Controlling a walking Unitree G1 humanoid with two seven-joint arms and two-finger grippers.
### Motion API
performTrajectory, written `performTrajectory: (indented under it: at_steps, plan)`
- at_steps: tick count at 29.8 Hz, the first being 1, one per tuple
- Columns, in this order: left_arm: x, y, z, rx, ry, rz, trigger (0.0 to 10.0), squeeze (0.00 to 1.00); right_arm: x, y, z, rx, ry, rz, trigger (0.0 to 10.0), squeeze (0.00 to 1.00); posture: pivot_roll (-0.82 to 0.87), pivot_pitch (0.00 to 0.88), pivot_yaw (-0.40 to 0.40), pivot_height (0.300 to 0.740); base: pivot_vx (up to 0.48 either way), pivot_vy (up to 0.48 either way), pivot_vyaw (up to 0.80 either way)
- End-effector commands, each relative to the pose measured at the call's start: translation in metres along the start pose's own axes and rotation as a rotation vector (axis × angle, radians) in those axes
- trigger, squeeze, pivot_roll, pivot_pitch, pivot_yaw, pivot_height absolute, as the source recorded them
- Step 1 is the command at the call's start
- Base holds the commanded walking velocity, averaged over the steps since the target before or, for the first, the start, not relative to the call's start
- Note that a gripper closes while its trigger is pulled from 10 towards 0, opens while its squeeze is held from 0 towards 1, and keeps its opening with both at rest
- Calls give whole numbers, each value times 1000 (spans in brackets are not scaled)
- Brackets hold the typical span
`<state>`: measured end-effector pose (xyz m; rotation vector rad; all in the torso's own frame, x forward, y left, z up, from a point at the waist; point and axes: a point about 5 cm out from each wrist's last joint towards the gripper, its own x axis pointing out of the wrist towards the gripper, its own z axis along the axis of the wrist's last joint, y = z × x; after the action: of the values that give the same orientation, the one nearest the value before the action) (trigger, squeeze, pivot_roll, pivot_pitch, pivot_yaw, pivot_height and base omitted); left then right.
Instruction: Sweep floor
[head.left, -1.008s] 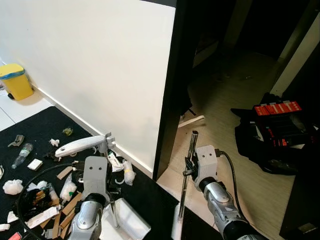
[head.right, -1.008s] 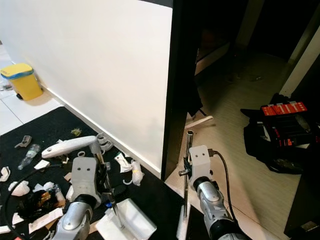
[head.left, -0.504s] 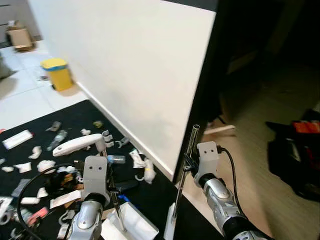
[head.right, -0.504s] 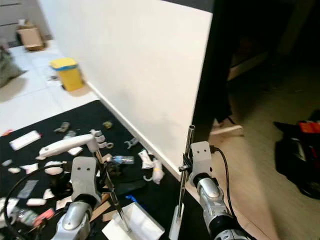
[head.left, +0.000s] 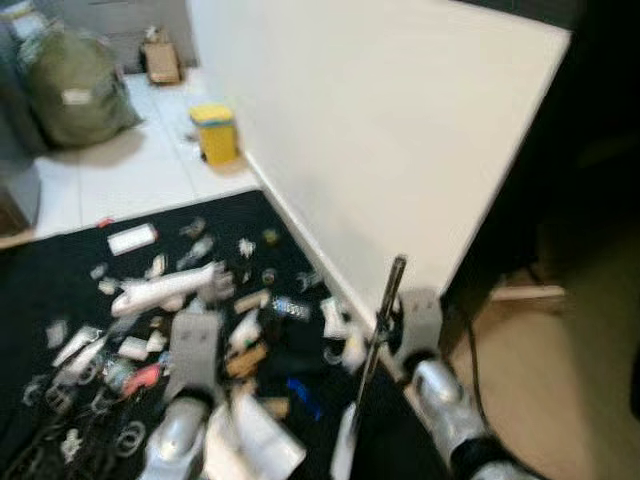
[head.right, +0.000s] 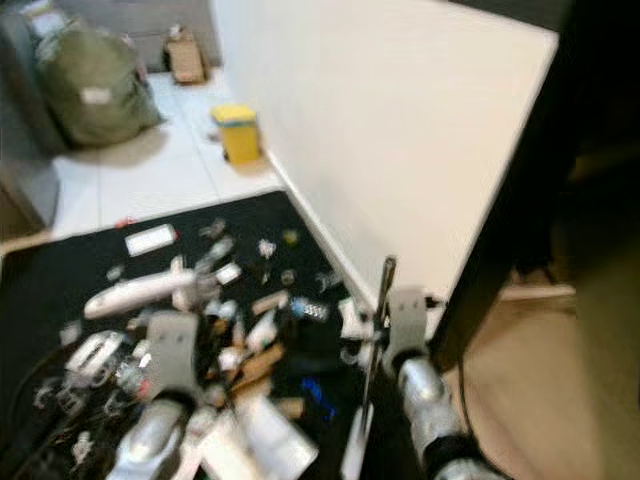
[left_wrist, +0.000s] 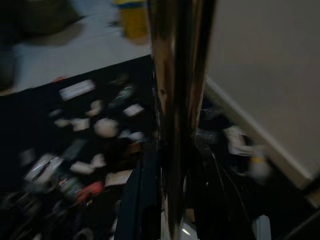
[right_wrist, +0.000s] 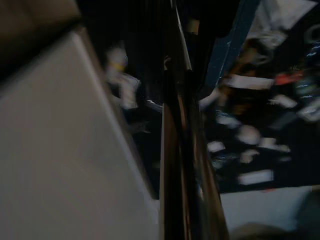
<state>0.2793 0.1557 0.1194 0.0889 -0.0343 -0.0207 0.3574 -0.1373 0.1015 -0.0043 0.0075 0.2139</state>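
Litter (head.left: 150, 330) lay scattered over the black mat (head.left: 60, 280) at left, stretching far toward the yellow bin (head.left: 214, 132) by the white wall (head.left: 380, 130). The left gripper (head.left: 195, 350), near the pile, appeared clenched on the white-handled dustpan (head.left: 255, 445). At right, the right gripper (head.left: 415, 325) appeared to grasp the upright broom pole (head.left: 375, 350), though blur obscured the fingers. Judged best practice: settle first, then draw the broom leftward along the wall toward the pan.

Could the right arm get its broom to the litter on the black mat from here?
Probably yes: the right gripper holds the broom pole beside the litter; nothing stands between them.
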Motion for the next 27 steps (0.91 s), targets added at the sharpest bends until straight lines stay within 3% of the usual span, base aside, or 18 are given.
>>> performTrajectory:
  at_steps: [1,13,18,27]
  plan:
    - [-3,-2,2,8,-18,-4,10000,0,-3,-5,-4,-4,10,-13,10000,0,129,176,-23,740,0,0,800]
    - [-1,-1,5,23,-32,-9,10000,0,-3,-4,-4,-5,13,-13,10000,0,128,171,-20,740,0,0,800]
    - [5,4,16,65,-75,-2,10000,0,-4,-4,-5,-7,15,-13,10000,0,125,167,-18,740,0,0,800]
    - [11,10,28,69,-110,13,10000,0,-4,-5,-6,-8,18,-13,10000,0,125,167,-19,740,0,0,800]
